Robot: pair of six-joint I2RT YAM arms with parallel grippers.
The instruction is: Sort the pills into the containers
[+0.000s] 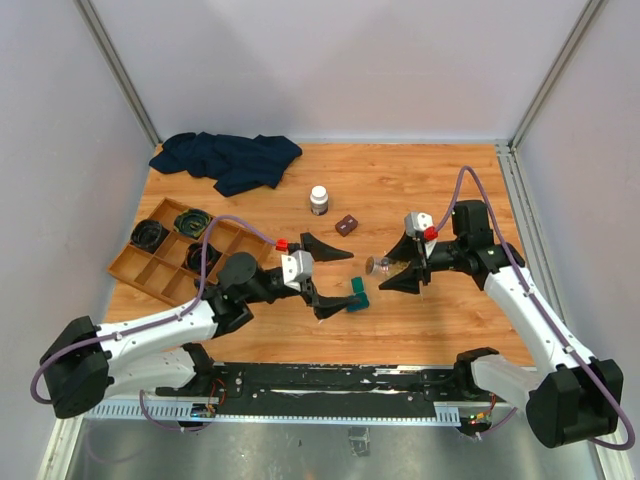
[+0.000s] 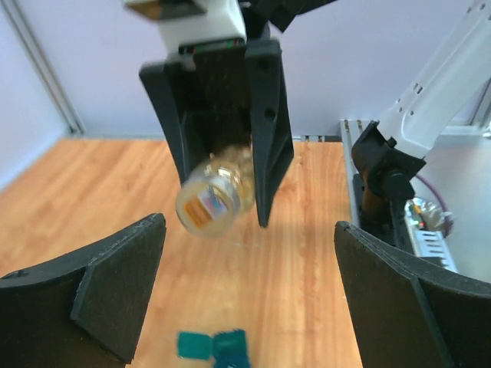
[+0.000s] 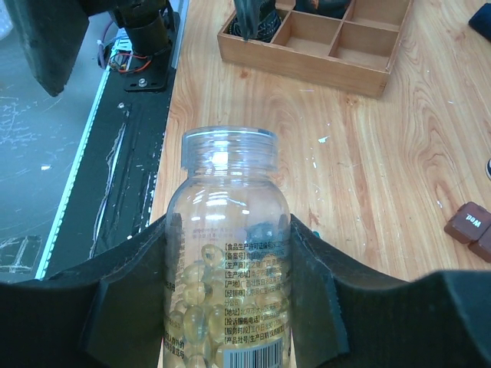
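My right gripper (image 1: 398, 268) is shut on a clear capped bottle (image 3: 227, 253) of yellow softgel pills, held tilted with its mouth toward the left. The bottle also shows in the top view (image 1: 378, 265) and in the left wrist view (image 2: 215, 196). A small teal hinged case (image 1: 358, 293) lies open on the table; in the left wrist view (image 2: 215, 347) it lies low between my fingers. My left gripper (image 1: 338, 277) is open and empty, spread wide just left of the case, facing the bottle.
A wooden compartment tray (image 1: 150, 268) with black caps stands at the left. A dark blue cloth (image 1: 228, 160) lies at the back left. A white-capped bottle (image 1: 319, 200) and a small brown case (image 1: 346, 225) stand behind the grippers.
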